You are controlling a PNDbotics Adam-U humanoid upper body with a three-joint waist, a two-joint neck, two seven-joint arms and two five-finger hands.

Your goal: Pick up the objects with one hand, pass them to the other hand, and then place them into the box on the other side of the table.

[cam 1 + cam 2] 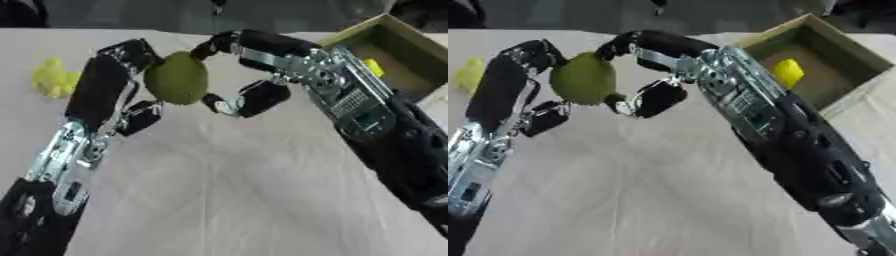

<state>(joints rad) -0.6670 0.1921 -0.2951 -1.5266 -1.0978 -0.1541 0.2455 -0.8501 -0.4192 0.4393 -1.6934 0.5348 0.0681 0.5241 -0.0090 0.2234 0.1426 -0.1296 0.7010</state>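
An olive-green round object [178,78] hangs above the middle of the table between both hands. My left hand [101,85] comes in from the lower left, its fingers curled over the object's top left and its thumb lower down. My right hand [289,62] reaches in from the right, fingers hooked over the object's top and thumb under its lower right. A yellow lumpy object [54,77] lies on the table at the far left. The open cardboard box [833,50] stands at the far right with a yellow item [787,72] inside.
The table is covered with a pale cloth [227,190]. My right forearm [798,145] crosses the right side of the table just in front of the box.
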